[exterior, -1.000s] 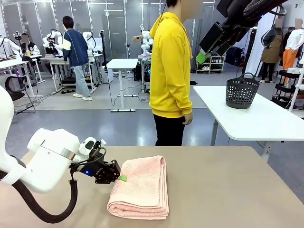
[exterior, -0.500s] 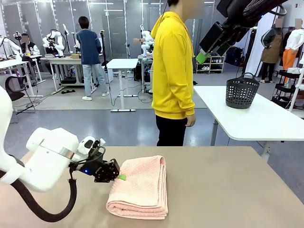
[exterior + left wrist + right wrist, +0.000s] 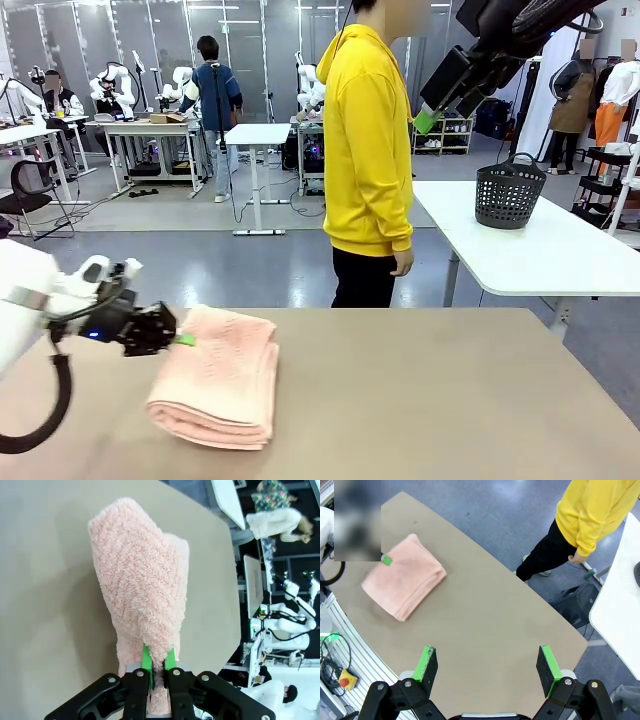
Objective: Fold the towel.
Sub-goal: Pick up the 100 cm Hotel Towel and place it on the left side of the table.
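Front view: the left gripper (image 3: 178, 339), black with green pads, is reaching in from the left over the tan surface (image 3: 450, 400) and clamping the left edge of the light salmon-pink terry towel (image 3: 218, 378). That towel is hanging folded in a thick stack above the left part of the surface, its rounded fold facing the camera. Left wrist view: the two green fingers (image 3: 146, 663) are pressing together on a pinched ridge of the towel (image 3: 142, 575), whose herringbone weave is running away from the gripper (image 3: 158, 665). Right wrist view: the right gripper (image 3: 487, 667) is hanging high above the surface (image 3: 485, 615), its fingers (image 3: 427, 663) spread wide and holding nothing, well apart from the towel (image 3: 405, 580). Beyond the far edge, a person in a yellow hooded top (image 3: 367, 140) is standing side-on. Farther right, a black slatted basket (image 3: 509, 191) is sitting on a white side table (image 3: 540, 250).
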Available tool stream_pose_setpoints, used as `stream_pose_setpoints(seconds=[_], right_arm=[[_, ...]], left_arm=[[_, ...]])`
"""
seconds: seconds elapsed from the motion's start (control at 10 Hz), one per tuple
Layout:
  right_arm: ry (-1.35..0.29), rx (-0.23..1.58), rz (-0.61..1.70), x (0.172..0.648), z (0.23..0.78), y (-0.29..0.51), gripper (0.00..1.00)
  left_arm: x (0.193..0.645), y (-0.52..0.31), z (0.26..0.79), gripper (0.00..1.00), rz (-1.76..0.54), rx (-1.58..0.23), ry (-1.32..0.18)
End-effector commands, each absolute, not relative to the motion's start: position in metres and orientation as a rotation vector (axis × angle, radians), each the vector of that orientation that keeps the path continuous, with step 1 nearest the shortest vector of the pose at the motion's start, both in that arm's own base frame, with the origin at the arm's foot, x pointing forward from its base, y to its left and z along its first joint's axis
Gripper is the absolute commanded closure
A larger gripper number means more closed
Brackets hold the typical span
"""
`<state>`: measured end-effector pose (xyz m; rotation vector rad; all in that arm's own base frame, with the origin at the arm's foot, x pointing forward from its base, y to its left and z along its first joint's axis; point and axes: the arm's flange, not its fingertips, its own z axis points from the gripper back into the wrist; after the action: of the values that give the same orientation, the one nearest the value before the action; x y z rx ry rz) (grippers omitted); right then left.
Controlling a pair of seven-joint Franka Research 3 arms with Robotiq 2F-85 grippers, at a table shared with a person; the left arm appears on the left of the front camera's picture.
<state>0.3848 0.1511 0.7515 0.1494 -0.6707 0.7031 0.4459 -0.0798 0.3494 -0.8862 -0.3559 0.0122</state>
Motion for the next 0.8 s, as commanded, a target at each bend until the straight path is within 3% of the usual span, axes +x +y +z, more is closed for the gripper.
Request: stream_pose_setpoints(seconds=[0.0,0.7], right_arm=[[-0.662,0.143,0.696,0.384,0.751,0.151,0.0],[-0.662,0.143,0.696,0.384,0.751,0.151,0.0]], left_arm=[[0.436,-0.031,0.344,0.89,-0.033,-0.893,-0.371],[0.41,0.138,0.344,0.89,-0.031,-0.789,-0.476]])
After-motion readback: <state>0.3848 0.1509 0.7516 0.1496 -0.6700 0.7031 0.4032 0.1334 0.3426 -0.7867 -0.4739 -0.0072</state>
